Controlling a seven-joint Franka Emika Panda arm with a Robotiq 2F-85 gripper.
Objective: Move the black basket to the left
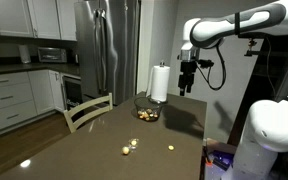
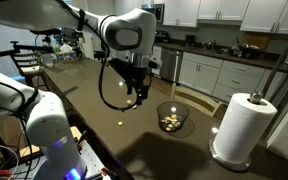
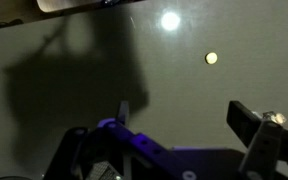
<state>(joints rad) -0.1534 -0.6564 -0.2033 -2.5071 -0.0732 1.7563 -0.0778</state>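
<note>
The black basket (image 1: pixel 146 110) is a small dark wire bowl with yellowish-tan round items, standing on the dark table next to a paper towel roll. It also shows in an exterior view (image 2: pixel 172 119). My gripper (image 1: pixel 187 89) hangs above the table to the right of the roll, apart from the basket; it also shows in an exterior view (image 2: pixel 136 99), above and left of the basket. In the wrist view the gripper (image 3: pixel 184 115) is open and empty over bare table. The basket is partly in the wrist view.
The paper towel roll (image 1: pixel 160 83) (image 2: pixel 243 128) stands upright beside the basket. Loose tan pieces (image 1: pixel 130 147) lie near the table's front; one shows in the wrist view (image 3: pixel 212 58). A chair (image 1: pixel 87 109) is at the table's left edge. A fridge (image 1: pixel 108 50) stands behind.
</note>
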